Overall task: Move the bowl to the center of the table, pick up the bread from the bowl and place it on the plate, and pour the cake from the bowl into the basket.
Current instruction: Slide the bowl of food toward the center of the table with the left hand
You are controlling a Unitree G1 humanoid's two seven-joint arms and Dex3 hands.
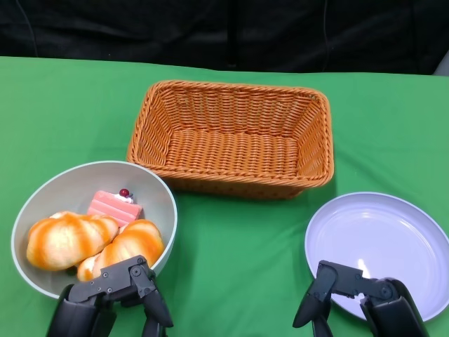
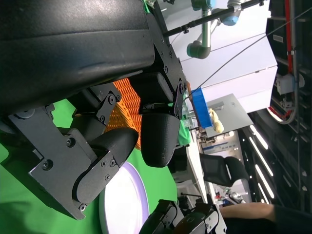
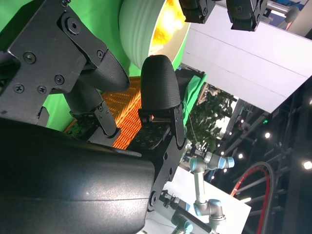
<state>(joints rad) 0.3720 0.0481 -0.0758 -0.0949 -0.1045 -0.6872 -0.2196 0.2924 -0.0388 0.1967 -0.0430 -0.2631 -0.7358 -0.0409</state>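
A grey bowl [image 1: 70, 184] sits at the near left of the green table, holding two golden bread rolls [image 1: 70, 240] and a pink cake slice [image 1: 114, 206] with a red cherry on top. My left hand [image 1: 112, 295] hovers at the bowl's near rim with fingers apart, holding nothing. A pale lilac plate [image 1: 382, 246] lies at the near right. Over its near edge my right hand [image 1: 358, 298] is also empty, fingers slightly apart. The orange wicker basket [image 1: 231, 137] stands empty at the centre back. In the right wrist view the bowl [image 3: 139, 34] and bread [image 3: 170, 19] show beyond my fingers [image 3: 158, 83].
The green cloth [image 1: 238, 253] between bowl and plate carries nothing. A dark backdrop runs behind the table's far edge. The left wrist view shows the plate [image 2: 124, 204], the basket [image 2: 124, 107] and other robot arms in the room beyond.
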